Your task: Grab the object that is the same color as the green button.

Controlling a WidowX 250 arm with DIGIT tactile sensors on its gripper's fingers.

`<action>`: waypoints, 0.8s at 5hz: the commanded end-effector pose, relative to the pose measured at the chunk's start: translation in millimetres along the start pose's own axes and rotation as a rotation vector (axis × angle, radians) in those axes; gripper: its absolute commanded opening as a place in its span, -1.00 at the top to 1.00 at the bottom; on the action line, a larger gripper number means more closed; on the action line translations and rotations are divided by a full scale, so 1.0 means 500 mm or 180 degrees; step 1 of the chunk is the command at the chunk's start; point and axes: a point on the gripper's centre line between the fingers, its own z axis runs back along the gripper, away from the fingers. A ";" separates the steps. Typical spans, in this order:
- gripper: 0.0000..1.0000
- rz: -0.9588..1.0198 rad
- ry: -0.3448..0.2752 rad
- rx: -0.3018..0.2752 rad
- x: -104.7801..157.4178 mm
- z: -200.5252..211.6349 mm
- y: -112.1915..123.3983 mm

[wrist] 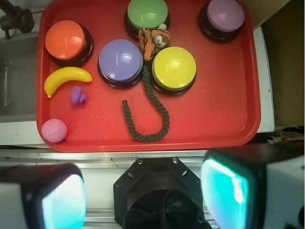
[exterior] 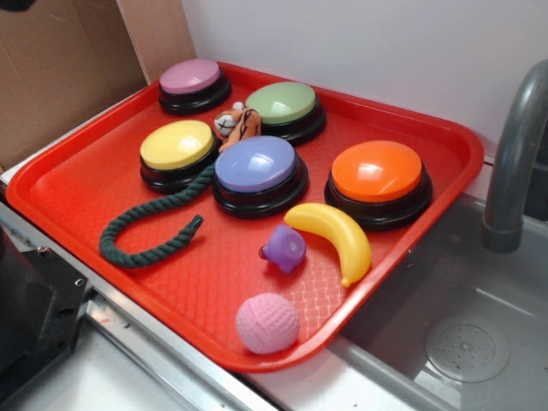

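The gripper [wrist: 143, 195] is hanging with jaws wide apart and empty at the bottom of the wrist frame, outside the red tray [wrist: 238, 119]. The green rope [wrist: 155, 114] is lying hooked at lower centre, its upper end between the purple and yellow buttons, below the green button [wrist: 147, 13]. Approach not yet begun; the next move likely calls for descending over the curve.

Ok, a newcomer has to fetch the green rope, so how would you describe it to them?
Look at the red tray. Between the yellow button and the lavender-blue button, the dark green twisted rope trails toward the front edge in a hook. It's the only long, floppy thing there.
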 end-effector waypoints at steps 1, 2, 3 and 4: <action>-1.00 0.0000 0.0000 0.0000 0.000 0.000 0.000; -1.00 0.0131 0.0056 -0.0040 0.027 -0.046 0.011; -1.00 0.0417 -0.0012 0.0000 0.051 -0.107 0.022; -1.00 0.0645 0.0026 0.0174 0.064 -0.165 0.033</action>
